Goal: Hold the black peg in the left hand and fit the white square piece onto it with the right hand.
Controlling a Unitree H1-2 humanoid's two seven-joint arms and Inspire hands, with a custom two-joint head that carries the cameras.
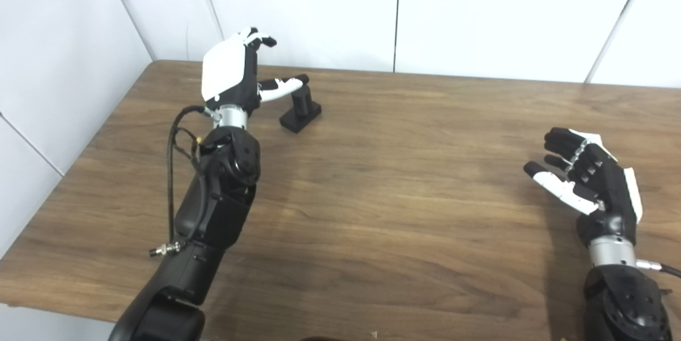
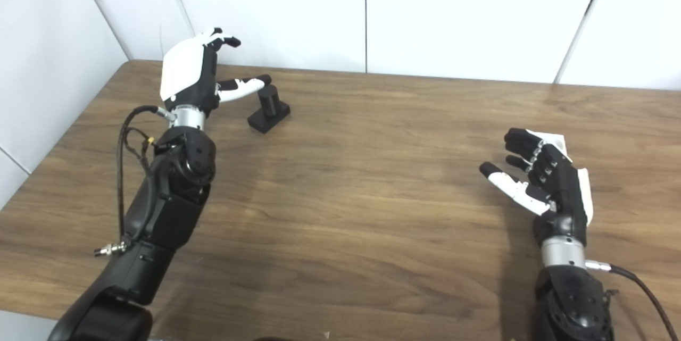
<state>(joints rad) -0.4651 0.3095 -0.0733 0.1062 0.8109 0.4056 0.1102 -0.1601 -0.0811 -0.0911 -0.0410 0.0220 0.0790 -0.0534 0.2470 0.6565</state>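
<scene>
Peg point(image 1: 302, 108) stands upright on its black base near the far left of the table point(image 1: 383, 192), not yet held. The left hand point(image 1: 234, 72) is raised just beside it, fingers apart and holding nothing; its thumb point(image 1: 282, 85) reaches over toward the top of the peg, and whether it touches cannot be told from either view. The right hand point(image 1: 588, 176) waits well apart at the near right, palm turned inward, fingers spread and loosely curled, also empty. A white patch point(image 2: 553, 141) shows just behind its fingers in the right eye view; it may be the white square piece lying on the table or part of the hand's own shell, and the pictures do not settle which.

Judged from how things lie, the task is at its first step: the left hand is lining up to take the peg, and nothing has been fitted. The next move seems to call for the left hand to come lower and close round the peg's post, firm enough that it stays upright when lifted. The right hand then has to find and pick up the piece, keeping its hole free.

No brand, label or writing can be read on the hands, the peg or the table.
</scene>
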